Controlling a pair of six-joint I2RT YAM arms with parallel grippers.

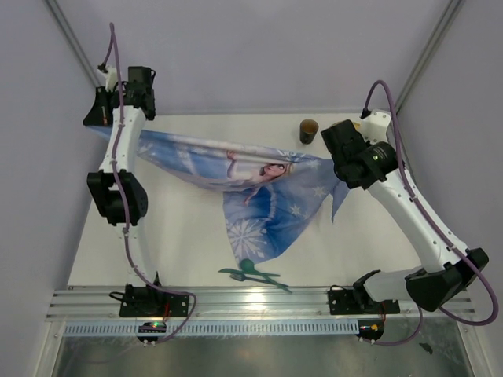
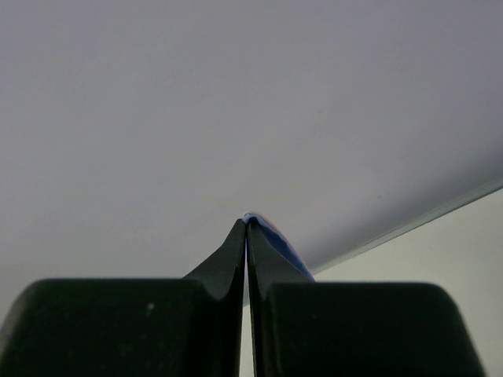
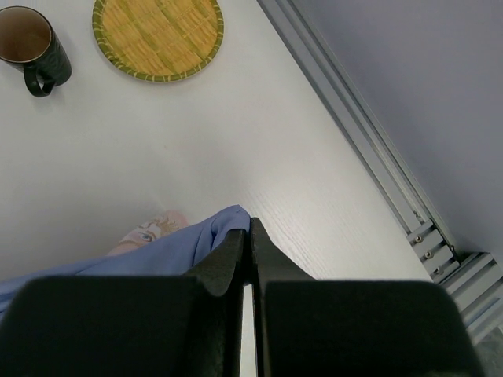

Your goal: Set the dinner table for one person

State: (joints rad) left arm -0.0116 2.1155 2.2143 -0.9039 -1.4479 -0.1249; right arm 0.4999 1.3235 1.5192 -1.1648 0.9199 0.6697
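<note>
Pale grey walls (image 1: 259, 55) on three sides. The white matte desk (image 1: 189, 236) fills the middle of the top view, with silver aluminium rails (image 1: 259, 302) along its near edge and another rail run (image 3: 369, 149) in the right wrist view.

Blue Elsa cloth (image 1: 259, 188) is strung across the desk from 10 o'clock to 2 o'clock, with a wide flap drooping toward 6 o'clock. The print faces up.

Left arm (image 1: 118, 157) reaches to the 10 o'clock corner. The left jaws are fully closed, pinching a thin blue edge of the cloth (image 2: 271, 239) at the tips, with wall and part of the desk behind them in that wrist view.

Right arm (image 1: 409, 204) reaches in to 2 o'clock. The right jaws are also pressed together, with a fold of the cloth (image 3: 181, 243) clamped at the tips, above bare desk (image 3: 236, 141).

Dark mug (image 1: 308, 130) stands upright at 1 o'clock, clear of the cloth and just left of the right arm's wrist. In the right wrist view the mug (image 3: 31, 47) looks empty, handle toward the camera, with a round woven mat (image 3: 157, 35) beside it, not touching.

Green cutlery (image 1: 251, 272) lies at 6 o'clock, at the tip of the drooping flap. The exact pieces are too small to tell.
</note>
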